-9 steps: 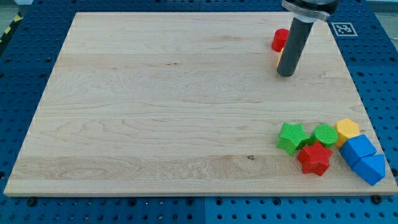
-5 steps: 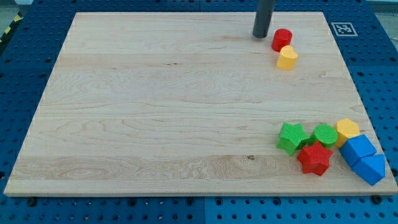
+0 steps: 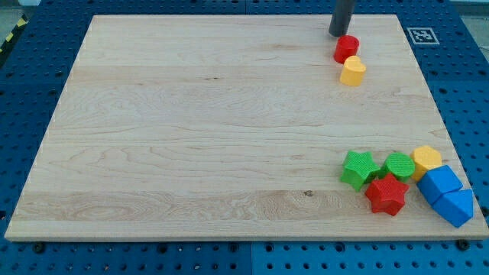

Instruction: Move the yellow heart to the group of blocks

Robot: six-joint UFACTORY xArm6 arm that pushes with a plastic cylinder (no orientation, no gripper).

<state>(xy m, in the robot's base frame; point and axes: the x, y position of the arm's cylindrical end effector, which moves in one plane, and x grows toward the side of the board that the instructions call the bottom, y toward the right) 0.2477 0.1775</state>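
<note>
At the view's top right, my tip (image 3: 338, 34), the lower end of a straight dark rod, rests on the pale wooden table (image 3: 191, 137) just above and to the left of a small red cylinder block (image 3: 346, 48), close to it or touching; which, the view does not settle. The arm carries no pincer, so nothing is clenched or grasped, and the rod alone meets the table. Directly below the red cylinder, touching its lower edge, lies the yellow heart-shaped block (image 3: 352, 71), standing apart from my tip with the red cylinder between them.

The group of blocks sits well apart from the heart, in the view's bottom right corner of the table. There a green star-shaped block (image 3: 358, 169) lies at the cluster's left, beside a second green block (image 3: 399, 165) whose shape is hard to make out. A red star-shaped block (image 3: 386, 195) sits below and between the two green ones. To the right, a yellow block with angled sides (image 3: 426, 160) touches a blue block (image 3: 440, 182), and a second blue wedge-like block (image 3: 458, 207) lies at the table's edge. A blue pegboard surface (image 3: 30, 92) surrounds the table, with a black-and-white marker tag (image 3: 422, 35) at the top right.
</note>
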